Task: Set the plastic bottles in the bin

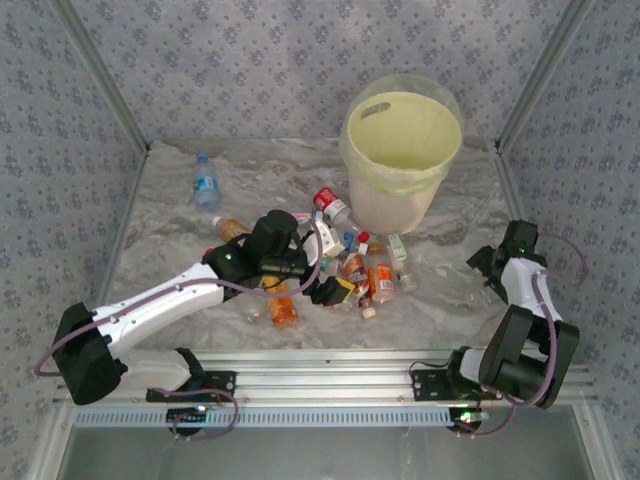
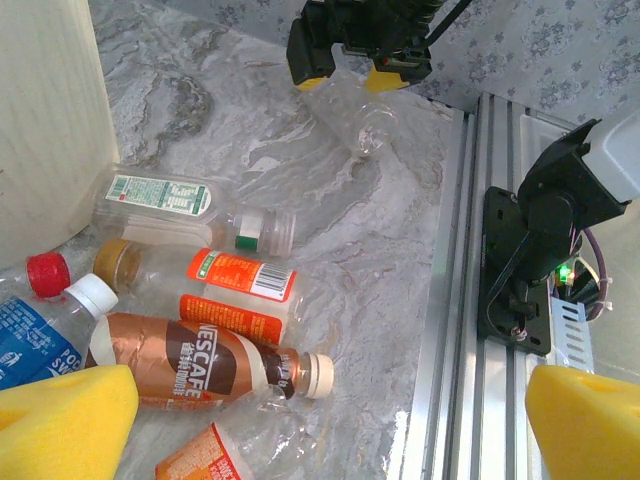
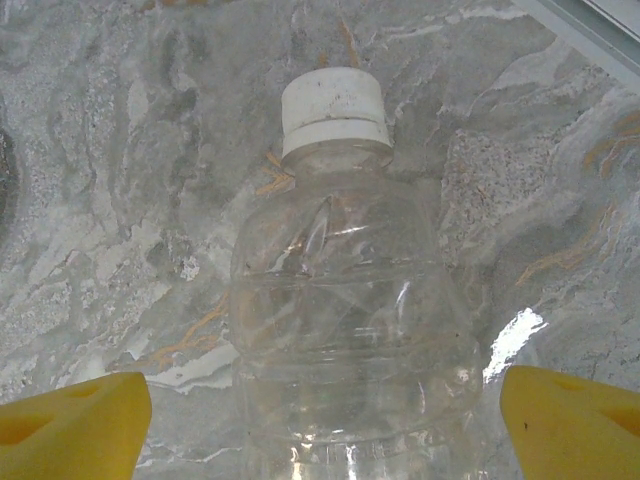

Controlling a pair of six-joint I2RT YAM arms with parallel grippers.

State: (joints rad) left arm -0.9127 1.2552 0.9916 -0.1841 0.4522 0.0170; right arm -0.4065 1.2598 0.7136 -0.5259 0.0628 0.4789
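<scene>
seemingly nothing is done yet: the bin (image 1: 402, 150) stands at the far right of the counter (image 1: 160, 230), and from above no bottle can be made out inside it, though its floor is not wholly in sight. most of the plastic bottles (image 1: 350, 272) lie in a loose heap at the middle of the counter, on the near side of the bin, with orange, red, blue and green labels mixed together. one blue-labelled bottle (image 1: 205, 183) lies well apart at the far left. the left gripper (image 2: 320, 430) hangs over the heap with its pads spread wide and nothing held. a brown nescafe bottle (image 2: 200, 365) lies just under it. the right gripper (image 3: 320, 430) is low over the right side of the counter, its pads wide and standing either side of a clear bottle (image 3: 340, 330) with a white cap that lies flat on the counter. neither pad looks to touch it, so i judge it not yet gripped. every bottle in sight is left to do, and the clear one looks likeliest to go first.
</scene>
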